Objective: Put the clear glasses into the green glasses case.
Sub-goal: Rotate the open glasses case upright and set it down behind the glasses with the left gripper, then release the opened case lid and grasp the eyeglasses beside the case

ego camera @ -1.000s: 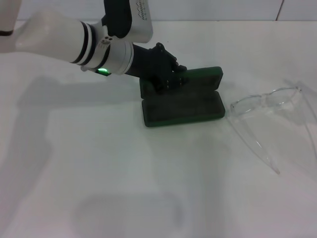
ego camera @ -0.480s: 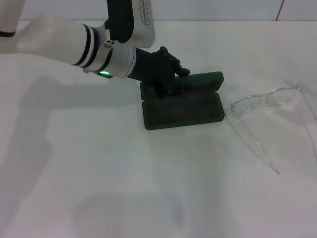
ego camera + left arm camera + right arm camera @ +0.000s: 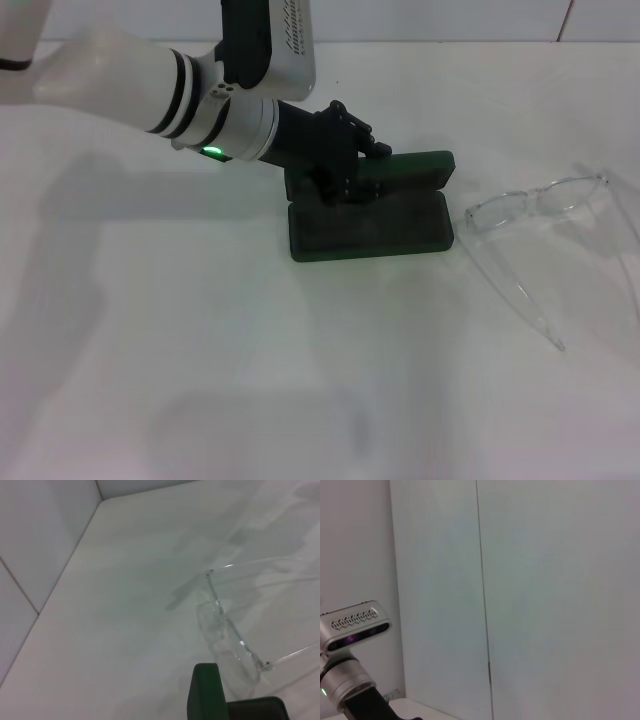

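A plain white tabletop (image 3: 250, 380) fills the head view, meeting a pale panelled wall (image 3: 450, 18) along its far edge. From the left, the left arm (image 3: 130, 85) reaches toward the middle of the tabletop, a green light glowing on its wrist. Its black left gripper (image 3: 345, 160) sits at the raised lid of the green glasses case (image 3: 370, 225), which lies open near the tabletop's centre; whether the fingers clamp the lid cannot be told. Toward the right edge, just beside the case but apart from it, lie the clear glasses (image 3: 540, 230), arms unfolded. The left wrist view shows the lid's corner and the tabletop's far corner against the wall. The right wrist view faces wall panels and the left arm; the right gripper is unseen.
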Action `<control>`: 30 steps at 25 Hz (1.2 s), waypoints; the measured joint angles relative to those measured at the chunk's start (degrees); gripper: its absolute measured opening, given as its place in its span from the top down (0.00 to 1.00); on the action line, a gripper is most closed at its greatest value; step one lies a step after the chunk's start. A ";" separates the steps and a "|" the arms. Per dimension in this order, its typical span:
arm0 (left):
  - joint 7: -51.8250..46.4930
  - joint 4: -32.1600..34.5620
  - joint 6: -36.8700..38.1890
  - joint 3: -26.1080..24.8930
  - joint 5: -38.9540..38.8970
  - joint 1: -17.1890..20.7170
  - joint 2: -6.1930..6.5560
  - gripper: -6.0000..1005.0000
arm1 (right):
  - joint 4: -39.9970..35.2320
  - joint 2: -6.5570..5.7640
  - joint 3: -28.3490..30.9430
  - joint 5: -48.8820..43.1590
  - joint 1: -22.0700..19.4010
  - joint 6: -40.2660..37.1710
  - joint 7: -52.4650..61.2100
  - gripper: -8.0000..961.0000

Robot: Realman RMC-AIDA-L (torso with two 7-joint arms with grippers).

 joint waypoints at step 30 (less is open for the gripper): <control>-1.56 -20.36 31.27 0.08 -48.04 16.85 3.88 0.65 | -2.74 -1.20 -3.18 -2.85 1.77 0.01 1.62 0.20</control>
